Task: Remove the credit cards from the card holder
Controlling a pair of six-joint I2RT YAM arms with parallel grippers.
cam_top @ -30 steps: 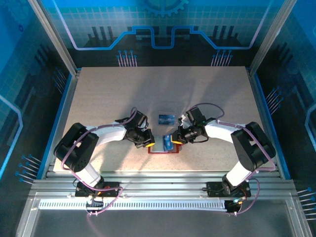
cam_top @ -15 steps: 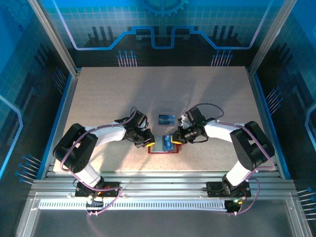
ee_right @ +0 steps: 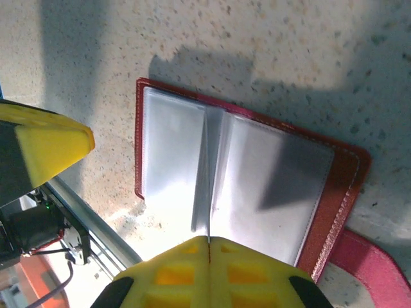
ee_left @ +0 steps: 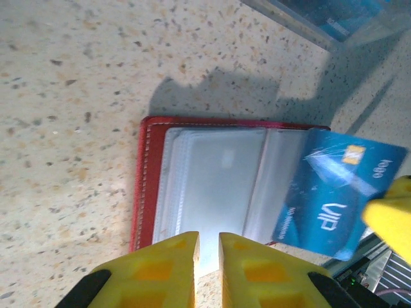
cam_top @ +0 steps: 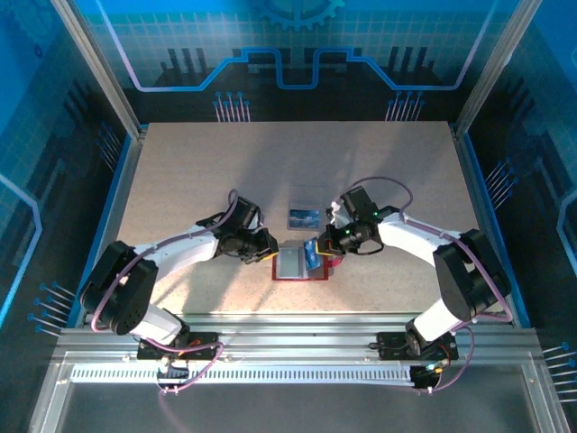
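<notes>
Your right end effector [cam_top: 326, 247] has lifted the blue credit card [ee_left: 334, 192] clear of the card holder [cam_top: 290, 264] and is clamped on its edge. The red holder lies open on the table [cam_top: 180, 180] between the arms. Your left end effector [ee_left: 207, 239] hovers by its left leaf, fingers a slit apart and empty.

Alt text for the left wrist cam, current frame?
An open dark red card holder lies flat on the speckled table, its greyish pockets showing, while the right gripper holds a blue credit card over its right leaf. The left gripper, yellow fingers barely parted, hangs at the frame's bottom; a clear tray sits top right.
</notes>
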